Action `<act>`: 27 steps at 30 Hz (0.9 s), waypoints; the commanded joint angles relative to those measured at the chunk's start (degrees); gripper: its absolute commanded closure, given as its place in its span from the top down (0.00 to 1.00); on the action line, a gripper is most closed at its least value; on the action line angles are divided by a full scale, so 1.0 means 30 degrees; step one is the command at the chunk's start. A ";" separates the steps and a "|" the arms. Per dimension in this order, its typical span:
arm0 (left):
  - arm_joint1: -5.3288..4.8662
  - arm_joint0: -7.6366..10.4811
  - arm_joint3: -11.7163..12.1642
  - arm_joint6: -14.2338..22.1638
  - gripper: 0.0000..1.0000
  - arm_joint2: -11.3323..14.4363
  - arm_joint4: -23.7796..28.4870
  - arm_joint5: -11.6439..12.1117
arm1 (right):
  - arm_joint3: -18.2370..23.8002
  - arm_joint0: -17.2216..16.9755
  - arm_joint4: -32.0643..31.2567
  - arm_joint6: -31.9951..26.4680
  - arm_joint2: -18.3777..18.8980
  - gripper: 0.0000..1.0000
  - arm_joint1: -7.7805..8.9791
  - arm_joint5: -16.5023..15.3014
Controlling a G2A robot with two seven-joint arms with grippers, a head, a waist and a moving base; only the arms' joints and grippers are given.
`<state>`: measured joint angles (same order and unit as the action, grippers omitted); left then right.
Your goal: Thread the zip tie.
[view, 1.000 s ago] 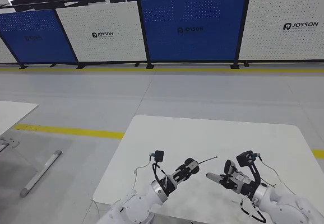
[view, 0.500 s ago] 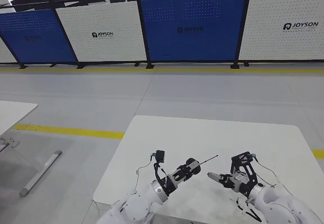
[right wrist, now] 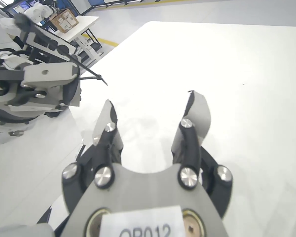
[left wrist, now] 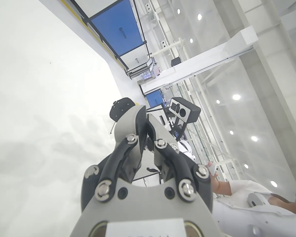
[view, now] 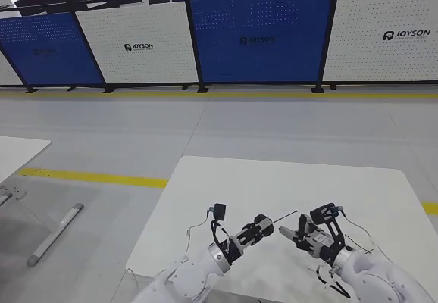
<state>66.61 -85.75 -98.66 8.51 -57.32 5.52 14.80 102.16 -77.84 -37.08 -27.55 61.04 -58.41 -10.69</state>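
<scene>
A thin black zip tie [view: 282,218] sticks out of my left gripper [view: 262,224], which is shut on it above the near part of the white table [view: 280,178]. In the right wrist view the zip tie [right wrist: 88,70] shows as two dark strands meeting at a point beyond the left gripper [right wrist: 75,81]. My right gripper [right wrist: 151,104] is open with nothing between its fingers, and the tie's end hangs just off one fingertip [right wrist: 108,108]. From above, the right gripper [view: 293,229] stands close beside the tie's free end. In the left wrist view my left gripper [left wrist: 146,124] has its fingers pressed together.
The table's far half is bare, with its left edge [view: 158,212] near the left arm. Another white table [right wrist: 86,23] carrying a cardboard box [right wrist: 64,19] stands across the floor. Blue and white panels [view: 257,42] line the back.
My right gripper has moved left toward the zip tie's free end and turned at the wrist. The left gripper has edged slightly right with the tie.
</scene>
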 commanded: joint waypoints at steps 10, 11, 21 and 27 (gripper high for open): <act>0.0090 0.0096 0.0274 -0.0046 0.00 0.0118 0.0057 0.0107 | 0.0137 0.0158 0.0336 -0.0388 0.0020 0.40 -0.0119 -0.0821; 0.0097 0.0101 0.0295 -0.0061 0.00 0.0121 0.0045 0.0117 | 0.0130 0.0162 0.0333 -0.0398 0.0021 0.38 -0.0128 -0.0851; 0.0164 0.0113 0.0417 0.0148 0.00 0.0403 -0.0215 0.0189 | 0.0179 0.0134 0.0324 -0.0359 0.0082 0.32 -0.0222 -0.1188; 0.0211 0.0199 0.0505 0.0156 0.00 0.0495 -0.0257 0.0217 | -0.0020 0.0275 0.0361 -0.0494 -0.0039 0.24 -0.0311 -0.1299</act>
<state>67.22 -85.17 -97.17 8.95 -55.86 4.77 15.39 102.22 -77.12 -36.01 -28.97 61.00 -59.30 -14.55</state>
